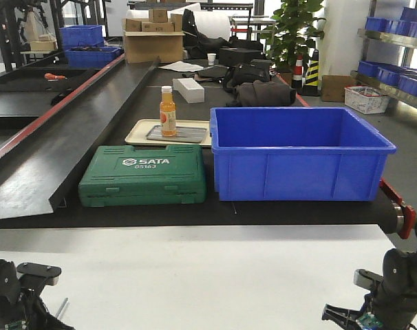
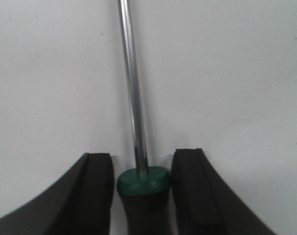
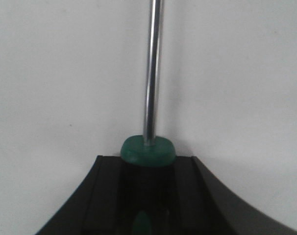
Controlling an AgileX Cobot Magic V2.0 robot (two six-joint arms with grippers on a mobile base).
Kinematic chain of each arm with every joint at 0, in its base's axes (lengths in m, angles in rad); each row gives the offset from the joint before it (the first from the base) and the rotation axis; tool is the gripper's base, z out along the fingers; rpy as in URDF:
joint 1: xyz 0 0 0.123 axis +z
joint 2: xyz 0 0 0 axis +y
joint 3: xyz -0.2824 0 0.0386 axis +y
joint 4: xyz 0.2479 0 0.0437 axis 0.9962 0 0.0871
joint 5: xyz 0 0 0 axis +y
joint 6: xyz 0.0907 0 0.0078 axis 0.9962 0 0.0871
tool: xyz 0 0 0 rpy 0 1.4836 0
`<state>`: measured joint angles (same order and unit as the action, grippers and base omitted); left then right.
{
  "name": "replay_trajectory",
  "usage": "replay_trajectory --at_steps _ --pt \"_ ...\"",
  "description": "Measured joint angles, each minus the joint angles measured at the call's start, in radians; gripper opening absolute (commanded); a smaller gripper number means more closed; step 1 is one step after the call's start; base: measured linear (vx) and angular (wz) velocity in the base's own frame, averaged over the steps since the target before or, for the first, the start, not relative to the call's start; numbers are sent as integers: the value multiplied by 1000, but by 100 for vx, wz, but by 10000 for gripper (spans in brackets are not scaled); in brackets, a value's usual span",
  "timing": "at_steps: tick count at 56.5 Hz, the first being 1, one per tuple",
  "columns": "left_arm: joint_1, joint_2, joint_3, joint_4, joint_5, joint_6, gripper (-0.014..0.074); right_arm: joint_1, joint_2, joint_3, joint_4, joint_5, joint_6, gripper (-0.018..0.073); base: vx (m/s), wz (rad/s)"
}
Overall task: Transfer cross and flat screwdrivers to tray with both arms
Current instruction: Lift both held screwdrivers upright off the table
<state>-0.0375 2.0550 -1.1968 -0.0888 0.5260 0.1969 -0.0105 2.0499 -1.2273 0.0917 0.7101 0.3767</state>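
In the left wrist view a screwdriver with a dark handle, green collar and steel shaft lies on the white surface. My left gripper straddles its handle, with a thin gap on each side, so it is open. In the right wrist view my right gripper is shut on the handle of a second screwdriver, whose shaft points away. I cannot tell which tip is cross or flat. The cream tray sits far ahead on the black bench. Both arms are low at the front, the left gripper and the right gripper.
A green SATA tool case and a large blue bin stand at the bench's front edge, between me and the tray. An orange bottle on a grey plate occupies the tray. A black ramp runs along the left.
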Motion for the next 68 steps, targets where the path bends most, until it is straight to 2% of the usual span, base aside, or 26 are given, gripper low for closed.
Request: replay_trajectory --at_steps 8,9,23,34,49,68 --pt "0 0 -5 0 27 0 -3 0 0 0 0 -27 -78 -13 0 0" --pt "0 0 -6 1 29 0 -10 0 0 0 0 -31 -88 -12 0 0" --pt "0 -12 -5 -10 58 1 -6 9 -12 3 34 -82 -345 -11 0 0" --pt "0 -104 5 -74 53 44 -6 67 -124 7 92 -97 -484 -11 0 0" --pt "-9 -387 5 -210 8 128 -6 168 -372 8 103 -170 -506 -11 0 0" --pt "-66 -725 5 -255 7 149 -6 221 -689 11 103 -217 -508 -9 0 0"
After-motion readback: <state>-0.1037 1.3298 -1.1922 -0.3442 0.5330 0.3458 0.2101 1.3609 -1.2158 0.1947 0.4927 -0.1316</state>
